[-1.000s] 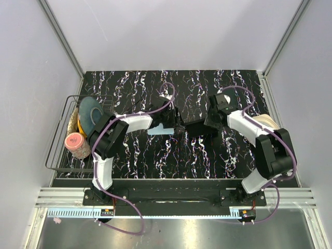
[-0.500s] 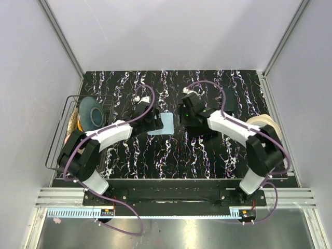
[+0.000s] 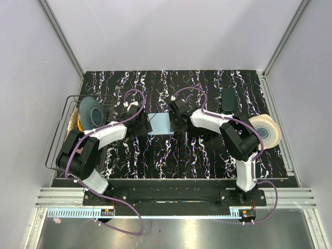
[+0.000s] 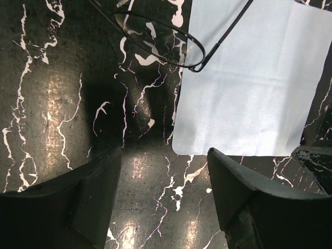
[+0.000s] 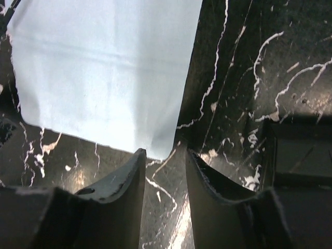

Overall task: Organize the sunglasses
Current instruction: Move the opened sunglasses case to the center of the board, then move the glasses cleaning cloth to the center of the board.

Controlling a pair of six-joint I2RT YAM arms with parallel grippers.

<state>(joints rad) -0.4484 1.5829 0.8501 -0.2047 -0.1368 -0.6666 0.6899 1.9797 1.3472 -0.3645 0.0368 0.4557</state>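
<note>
Thin black-framed sunglasses (image 4: 155,36) lie on the marbled black table. One of their temple arms reaches over a pale blue cloth (image 4: 249,88). My left gripper (image 4: 163,155) hovers open over bare table just left of the cloth's near corner, with nothing between its fingers. The right gripper (image 5: 165,153) is open with a narrow gap, its tips at the opposite near corner of the cloth (image 5: 104,72) and holding nothing. From above, the cloth (image 3: 160,124) lies between the left gripper (image 3: 140,123) and the right gripper (image 3: 177,122). I cannot make out the sunglasses from above.
A black case (image 5: 301,155) sits right of the right gripper. A dark oblong case (image 3: 228,98) lies at the back right, with a pale round stack (image 3: 265,130) near the right edge. A wire rack (image 3: 58,150) holding dishes stands at the left.
Both arms have swung leftward. The left gripper went from right of the cloth to its left side. The right gripper came from over the case to the cloth's right edge.
</note>
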